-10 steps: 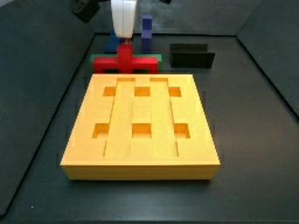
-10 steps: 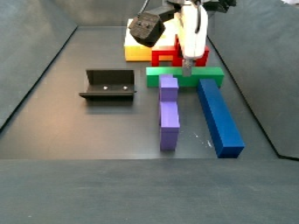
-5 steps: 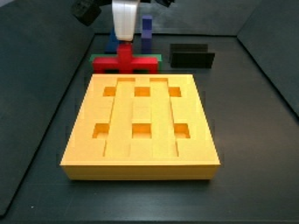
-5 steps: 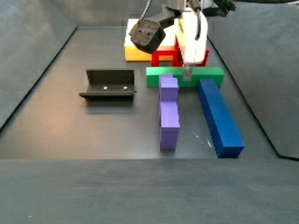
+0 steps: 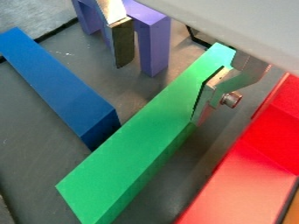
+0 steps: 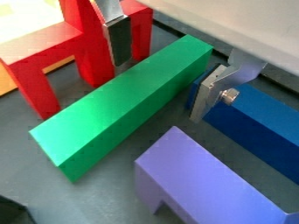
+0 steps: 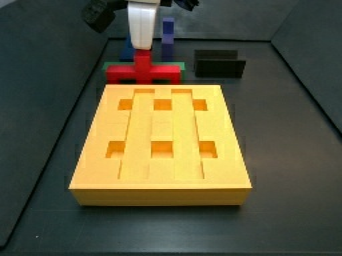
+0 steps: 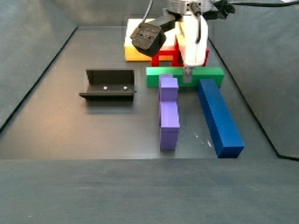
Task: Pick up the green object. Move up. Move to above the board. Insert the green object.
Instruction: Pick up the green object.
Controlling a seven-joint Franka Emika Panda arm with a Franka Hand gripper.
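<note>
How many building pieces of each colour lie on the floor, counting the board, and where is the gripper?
Green object: 1
Red piece: 1
Blue bar: 1
Purple piece: 1
Orange-yellow board: 1
Total: 5
The gripper is down at the green object, one of its fingers on each side.

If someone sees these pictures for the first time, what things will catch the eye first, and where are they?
The big orange-yellow board fills the middle of the floor in a side view. Behind it the gripper has come down over the green bar; both wrist views show one silver finger on each side of the bar, open. Around it stand a red piece, a long blue bar and a purple bar.
</note>
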